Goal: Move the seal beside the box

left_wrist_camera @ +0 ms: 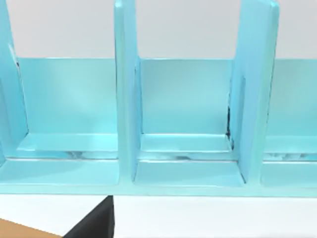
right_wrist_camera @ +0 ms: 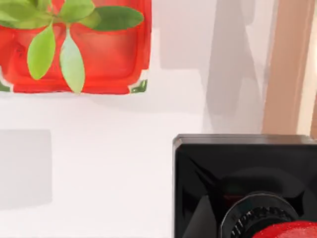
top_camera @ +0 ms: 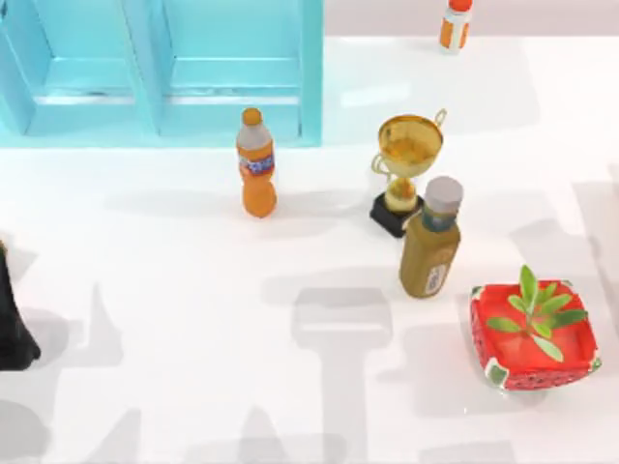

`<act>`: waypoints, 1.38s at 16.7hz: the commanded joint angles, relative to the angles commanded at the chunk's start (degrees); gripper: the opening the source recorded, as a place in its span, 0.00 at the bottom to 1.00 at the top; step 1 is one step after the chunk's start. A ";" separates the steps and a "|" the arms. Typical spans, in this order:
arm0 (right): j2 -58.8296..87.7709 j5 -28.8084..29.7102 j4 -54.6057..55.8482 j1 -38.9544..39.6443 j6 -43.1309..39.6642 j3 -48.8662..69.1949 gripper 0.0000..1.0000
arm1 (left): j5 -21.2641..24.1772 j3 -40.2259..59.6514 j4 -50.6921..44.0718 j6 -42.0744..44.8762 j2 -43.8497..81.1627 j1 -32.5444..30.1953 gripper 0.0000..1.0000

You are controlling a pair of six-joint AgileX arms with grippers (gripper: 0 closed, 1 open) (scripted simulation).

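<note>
Left arm (top_camera: 12, 329): mine, a dark shape parked at the table's (top_camera: 174, 387) left edge; I cannot tell whether its jaws are wide or narrow.
Cabinet (top_camera: 232, 87): light blue, at the back left; its open compartments and upright dividers face my left wrist camera.
Orange bottle (top_camera: 256, 164): upright, in front of the cabinet's right end, standing apart from everything else.
Trophy (top_camera: 406, 164): gold cup on a black base, right of centre.
Olive bottle (top_camera: 430, 242): grey cap, just in front of the trophy and slightly to its right.
Small orange bottle (top_camera: 455, 21): at the far back edge, right of the cabinet.
Box (top_camera: 532, 333): red, with green-and-white corners and a leafy plant inside, at the front right of the table.
Seal (right_wrist_camera: 223, 163): close under my right wrist camera, black square base with the red knob on top; bare white table lies between it and the box, so they are apart.
Right jaws: I cannot tell whether they hold the seal.
</note>
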 joint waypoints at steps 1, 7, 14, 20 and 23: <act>-2.40 -1.22 0.38 -1.85 0.10 -2.39 0.00 | 0.00 0.00 0.00 0.00 0.00 0.00 1.00; -8.11 -4.31 2.71 -6.20 0.62 -8.08 0.00 | 0.00 0.00 0.00 0.00 0.00 0.00 1.00; -7.82 -4.34 6.23 -6.26 0.49 -11.33 0.00 | 0.00 0.00 0.00 0.00 0.00 0.00 1.00; -7.33 -4.45 13.41 -6.63 0.18 -17.78 0.00 | 0.00 0.00 0.00 0.00 0.00 0.00 1.00; -6.98 -4.48 17.60 -6.83 0.04 -21.68 0.00 | 0.00 0.00 0.00 0.00 0.00 0.00 1.00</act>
